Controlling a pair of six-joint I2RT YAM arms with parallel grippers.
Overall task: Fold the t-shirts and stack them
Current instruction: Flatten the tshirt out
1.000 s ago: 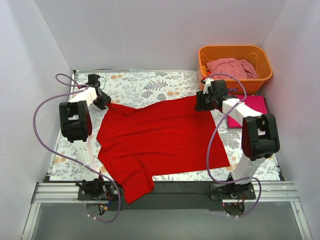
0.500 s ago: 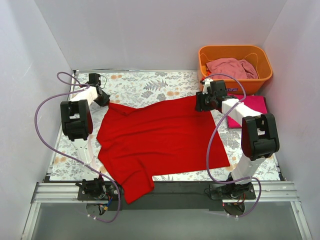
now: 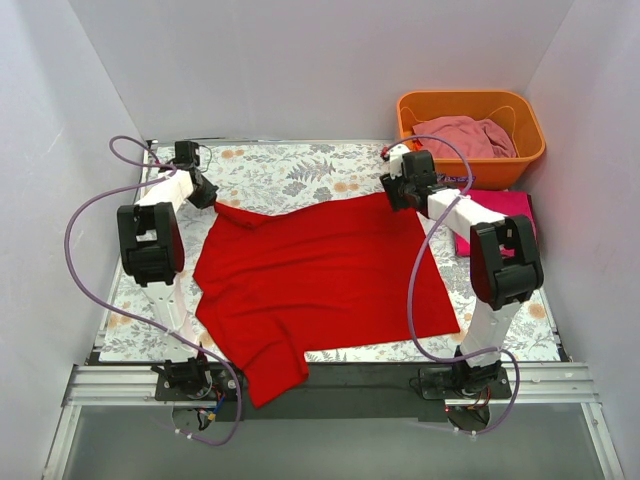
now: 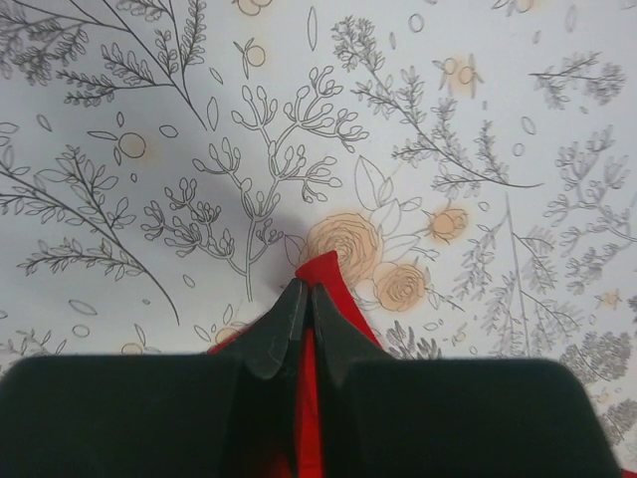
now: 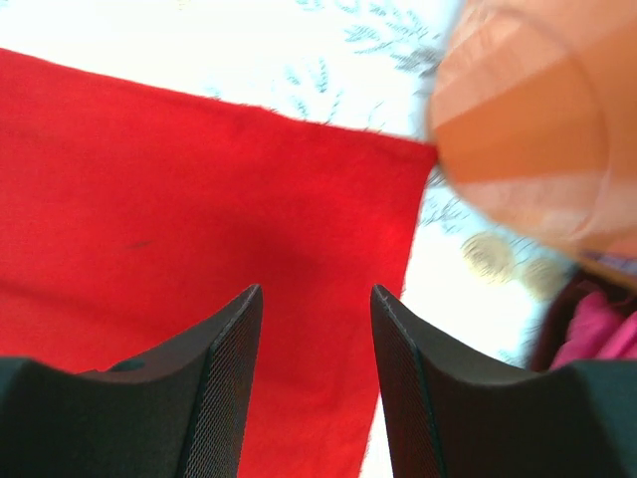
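Observation:
The bright red t-shirt (image 3: pixel 320 270) lies spread flat on the floral table, one sleeve hanging over the near edge. My left gripper (image 3: pixel 203 190) is shut on its far left corner; in the left wrist view the gripper (image 4: pixel 306 291) pinches the red cloth (image 4: pixel 324 269). My right gripper (image 3: pixel 393 193) hovers open over the far right corner; in the right wrist view the gripper (image 5: pixel 317 299) holds nothing above the red shirt (image 5: pixel 199 179). The magenta-pink t-shirt (image 3: pixel 505 208) lies folded at the right, partly behind my right arm. The dusty pale pink t-shirt (image 3: pixel 465 135) sits crumpled in the basket.
The orange plastic basket (image 3: pixel 530 150) stands at the back right, and shows blurred in the right wrist view (image 5: pixel 528 129). White walls enclose the table on three sides. A metal rail (image 3: pixel 330 385) runs along the near edge.
My right gripper has moved back and to the left along the shirt's far edge. My left gripper has shifted slightly back and left with the corner.

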